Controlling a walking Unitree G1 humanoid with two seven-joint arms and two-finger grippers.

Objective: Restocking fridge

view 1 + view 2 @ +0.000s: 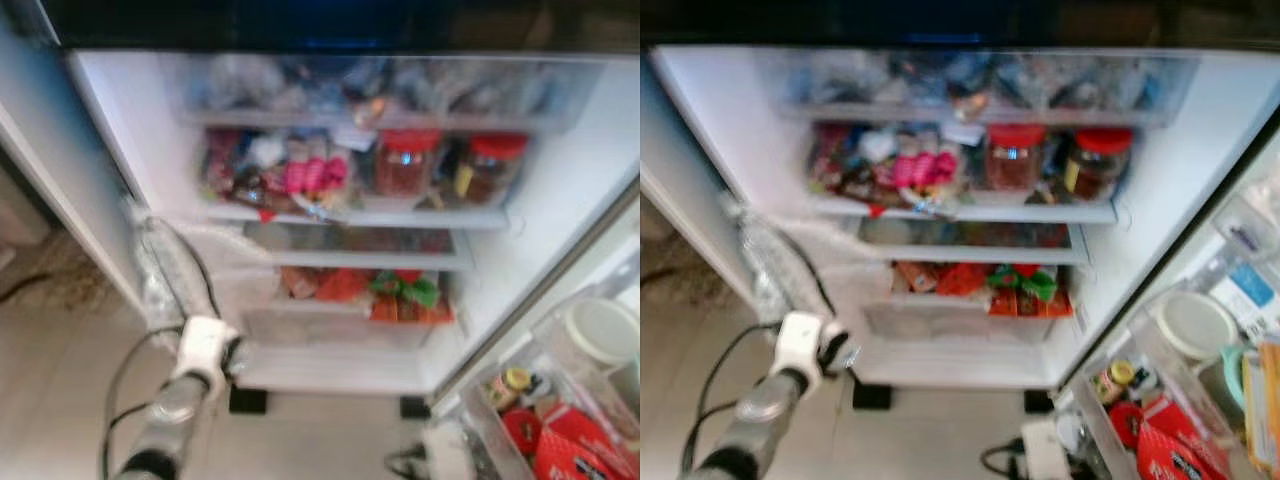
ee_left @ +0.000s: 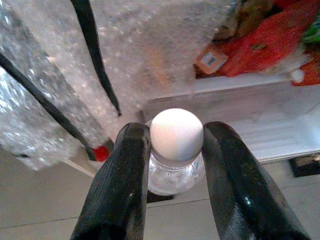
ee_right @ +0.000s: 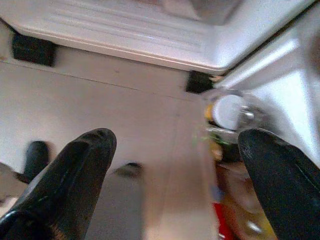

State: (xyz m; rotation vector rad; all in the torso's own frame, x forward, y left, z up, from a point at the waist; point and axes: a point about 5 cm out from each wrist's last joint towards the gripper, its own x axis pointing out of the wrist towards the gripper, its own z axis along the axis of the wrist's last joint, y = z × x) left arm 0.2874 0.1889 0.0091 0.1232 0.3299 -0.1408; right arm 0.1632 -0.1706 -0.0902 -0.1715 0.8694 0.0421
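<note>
A: What does the left gripper (image 2: 172, 150) hold?

B: A clear bottle (image 2: 175, 170) with a white round cap (image 2: 176, 134). The two black fingers (image 2: 122, 185) press the cap from both sides. It is low in front of the open fridge (image 1: 130, 150), at about 7 o'clock in the head views.

A: Can you read any label?

B: No, all is too blurred. I see two jars with red lids (image 1: 410, 162) on a middle shelf, at 1 o'clock from centre, and red and green packets (image 1: 400, 295) in the drawer lower down.

A: And the right gripper (image 3: 175, 165)?

B: Its fingers stand wide apart and hold nothing, above the floor (image 3: 100, 105) beside the door shelf (image 1: 560, 400).
</note>
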